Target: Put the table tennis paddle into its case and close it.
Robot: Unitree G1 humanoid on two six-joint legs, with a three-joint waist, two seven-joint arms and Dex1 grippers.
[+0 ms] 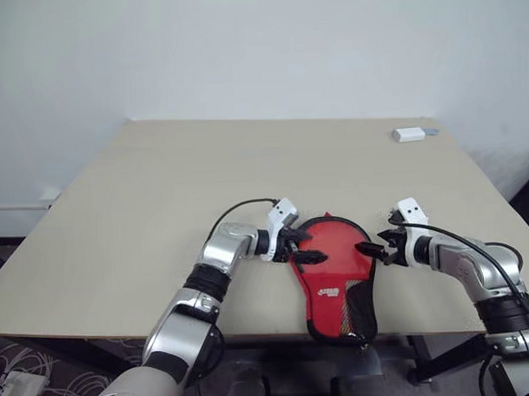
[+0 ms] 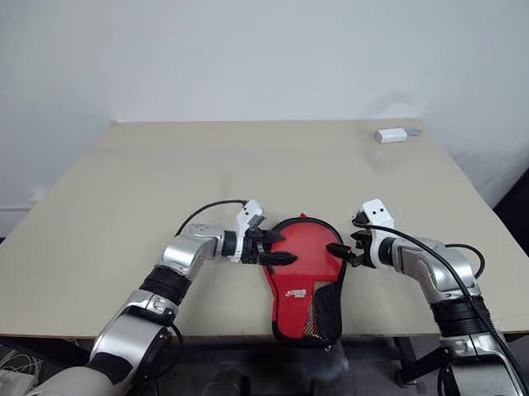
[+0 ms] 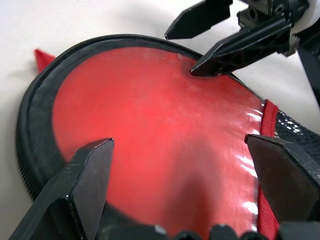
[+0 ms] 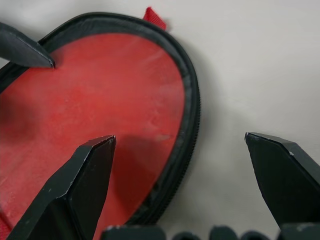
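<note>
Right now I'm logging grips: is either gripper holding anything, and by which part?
Nothing is held. The left gripper and right gripper both stand open at opposite edges of the case, fingers not closed on it.

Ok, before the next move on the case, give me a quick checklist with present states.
1. Table tennis paddle lying inside the case: ok.
2. Case closed over the paddle's face: ok.
3. Left gripper open, over the case's left rim: ok.
4. Right gripper open, at the right rim: ok.
5. Either gripper holding the zip rim: not ok.
6. Zip pull located: cannot tell.
</note>
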